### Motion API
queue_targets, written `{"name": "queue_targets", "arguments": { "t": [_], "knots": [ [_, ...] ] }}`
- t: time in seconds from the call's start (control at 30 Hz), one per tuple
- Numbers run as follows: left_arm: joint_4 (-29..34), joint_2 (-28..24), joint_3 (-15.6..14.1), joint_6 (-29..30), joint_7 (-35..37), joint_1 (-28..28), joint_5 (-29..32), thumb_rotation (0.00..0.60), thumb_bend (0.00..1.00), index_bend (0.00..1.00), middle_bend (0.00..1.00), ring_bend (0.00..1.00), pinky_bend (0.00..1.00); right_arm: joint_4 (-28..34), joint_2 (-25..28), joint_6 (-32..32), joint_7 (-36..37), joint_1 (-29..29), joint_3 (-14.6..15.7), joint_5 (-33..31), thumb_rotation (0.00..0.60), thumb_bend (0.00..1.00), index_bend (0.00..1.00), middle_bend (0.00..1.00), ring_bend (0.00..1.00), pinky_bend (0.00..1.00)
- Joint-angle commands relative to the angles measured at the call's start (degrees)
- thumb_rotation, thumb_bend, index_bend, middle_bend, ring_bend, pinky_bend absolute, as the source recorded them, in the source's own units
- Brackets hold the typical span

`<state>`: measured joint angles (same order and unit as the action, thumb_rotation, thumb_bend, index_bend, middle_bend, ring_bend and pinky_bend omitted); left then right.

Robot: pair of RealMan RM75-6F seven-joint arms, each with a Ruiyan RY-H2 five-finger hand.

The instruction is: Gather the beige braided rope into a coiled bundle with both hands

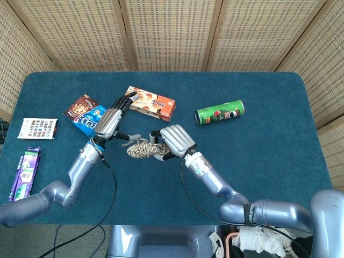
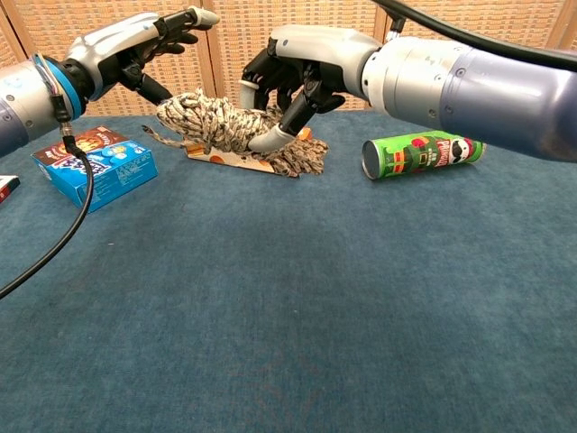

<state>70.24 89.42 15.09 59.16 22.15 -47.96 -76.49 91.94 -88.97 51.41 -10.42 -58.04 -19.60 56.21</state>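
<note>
The beige braided rope (image 1: 141, 148) is bunched into a loose bundle (image 2: 209, 126) at the middle left of the blue table, with a frayed end (image 2: 300, 162) hanging above the cloth. My right hand (image 1: 174, 140) grips the bundle's right side, thumb in front of it and fingers curled over the top (image 2: 302, 70). My left hand (image 1: 110, 121) hovers just left of and above the bundle with its fingers stretched out and apart (image 2: 135, 47), holding nothing. A short rope tail (image 2: 153, 137) droops from the bundle's left side below that hand.
An orange biscuit box (image 1: 152, 103) lies right behind the rope. A blue snack box (image 2: 95, 167) and a dark packet (image 1: 80, 106) sit to the left, with a white card (image 1: 37, 128) and purple pack (image 1: 26, 172) further left. A green can (image 1: 219, 113) lies to the right.
</note>
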Motion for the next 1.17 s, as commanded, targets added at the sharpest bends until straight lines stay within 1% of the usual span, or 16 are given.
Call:
{"name": "queue_targets", "arguments": {
  "t": [0.03,0.23,0.33,0.5,0.57,0.6,0.7,0.73,0.83,1.03,1.1,1.17],
  "knots": [
    [0.32,-1.30,-0.42,-0.98,-2.14,0.31,0.50,0.600,0.00,0.00,0.00,0.00,0.00,0.13,0.22,0.05,0.04,0.06,0.05,0.09,0.600,0.75,0.66,0.78,0.59,0.99],
    [0.60,-3.32,-1.41,-0.80,-3.93,1.07,-0.44,0.600,0.00,0.00,0.00,0.00,0.00,0.76,0.78,0.37,-0.46,0.10,0.14,0.07,0.600,0.75,0.66,0.78,0.59,0.99],
    [0.76,-5.20,-2.10,0.52,-5.07,2.40,-1.04,0.600,0.00,0.00,0.00,0.00,0.00,1.01,1.18,0.65,-1.09,0.12,0.23,-0.17,0.600,0.75,0.66,0.78,0.59,0.99],
    [2.56,-8.77,-3.00,4.00,-9.53,5.86,-0.50,0.600,0.00,0.00,0.00,0.00,0.00,1.29,1.86,1.01,-1.82,0.28,0.46,-0.37,0.600,0.75,0.66,0.78,0.59,0.99],
    [4.07,-11.18,-3.77,5.86,-13.69,8.38,0.82,0.600,0.00,0.00,0.00,0.00,0.00,1.44,2.19,1.17,-2.01,0.41,0.55,-0.41,0.600,0.75,0.66,0.78,0.59,0.99],
    [6.77,-13.17,-4.30,7.61,-17.05,10.57,2.15,0.600,0.00,0.00,0.00,0.00,0.00,1.61,2.45,1.27,-2.27,0.47,0.67,-0.35,0.600,0.75,0.66,0.78,0.59,0.99],
    [13.07,-16.87,-4.89,10.63,-23.11,14.55,5.70,0.600,0.00,0.00,0.00,0.00,0.00,2.05,2.91,1.53,-2.90,0.58,0.92,-0.29,0.600,0.75,0.66,0.78,0.59,0.99],
    [15.97,-18.64,-5.25,12.37,-25.48,16.77,7.77,0.600,0.00,0.00,0.00,0.00,0.00,2.36,3.12,1.67,-3.12,0.67,1.00,-0.42,0.600,0.75,0.66,0.78,0.59,0.99],
    [22.04,-21.91,-6.20,17.91,-29.74,21.93,10.82,0.600,0.00,0.00,0.00,0.00,0.00,3.27,3.63,2.01,-3.62,0.93,1.16,-0.92,0.600,0.75,0.66,0.78,0.58,0.99],
    [27.90,-23.65,-8.14,26.51,-32.84,29.52,12.79,0.600,0.00,0.00,0.00,0.00,0.00,4.67,4.20,2.75,-4.76,1.11,1.31,-1.70,0.600,0.75,0.66,0.78,0.58,0.99],
    [30.43,-24.91,-9.22,28.36,-35.11,31.91,13.75,0.600,0.00,0.00,0.00,0.00,0.00,5.50,4.33,3.35,-5.18,1.25,1.30,-1.90,0.600,0.75,0.66,0.78,0.58,0.99],
    [31.23,-25.33,-9.57,29.45,-36.40,32.74,13.06,0.600,0.00,0.00,0.00,0.00,0.00,6.10,4.37,3.78,-5.35,1.45,1.41,-2.00,0.600,0.75,0.66,0.78,0.59,0.99]
  ]
}}
